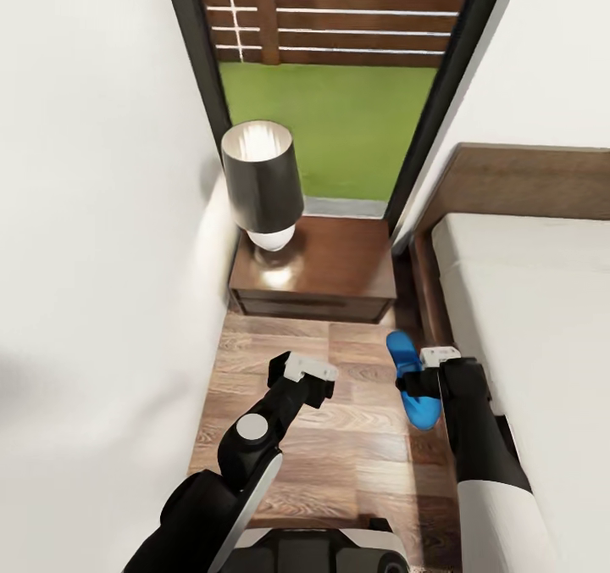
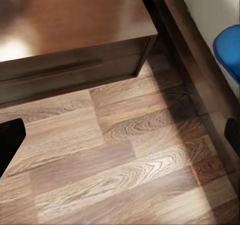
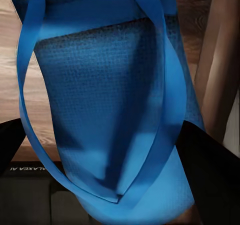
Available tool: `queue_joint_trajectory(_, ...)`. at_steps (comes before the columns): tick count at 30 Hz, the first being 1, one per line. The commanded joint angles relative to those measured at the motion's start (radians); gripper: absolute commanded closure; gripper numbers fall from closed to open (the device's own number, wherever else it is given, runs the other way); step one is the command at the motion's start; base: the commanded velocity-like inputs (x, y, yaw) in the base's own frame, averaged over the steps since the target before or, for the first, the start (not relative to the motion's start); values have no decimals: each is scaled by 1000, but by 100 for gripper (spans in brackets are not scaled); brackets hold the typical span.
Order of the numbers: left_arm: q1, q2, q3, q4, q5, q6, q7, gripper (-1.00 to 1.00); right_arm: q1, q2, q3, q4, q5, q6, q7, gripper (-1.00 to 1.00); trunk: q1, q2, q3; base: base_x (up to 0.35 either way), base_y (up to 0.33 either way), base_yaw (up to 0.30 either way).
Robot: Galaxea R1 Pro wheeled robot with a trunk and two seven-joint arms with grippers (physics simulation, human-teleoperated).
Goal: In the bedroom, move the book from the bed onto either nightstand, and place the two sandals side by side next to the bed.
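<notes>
Head view showed the bed along the floor's right edge, the nightstand at its far edge, and one sandal beside the frame, clenched in the right gripper. The left gripper hung released. A loose pinch might drop the sandal crooked. The only readable writing was on the robot's base.

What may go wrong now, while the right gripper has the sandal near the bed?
The right gripper is shut on the sandal close beside the bed frame; lowering it could catch the frame or land it crooked. The left gripper, near the nightstand, might bump it.
</notes>
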Motion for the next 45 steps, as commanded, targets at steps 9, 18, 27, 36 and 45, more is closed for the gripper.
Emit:
queue_joint_trajectory(9,-1,-1,-1,0,7,5,8,-100,-1,1,-2,-1,11,2,12,100,1,-2,-1,0,0,-298)
queue_joint_trajectory(18,-1,0,-1,-1,7,-8,8,-100,-1,1,-2,-1,10,2,13,100,1,-2,3,0,0,-275)
queue_joint_trajectory(27,-1,0,-3,-2,7,-13,8,-100,-1,1,-2,-1,9,2,14,100,1,-2,15,0,0,-178)
queue_joint_trajectory(36,-1,0,-4,-2,7,-13,7,-100,0,1,0,-1,9,2,14,100,1,-2,28,0,0,-144)
queue_joint_trajectory(45,-1,0,-4,-2,7,-14,7,-100,0,1,0,-1,10,2,14,100,1,-2,42,0,0,-132)
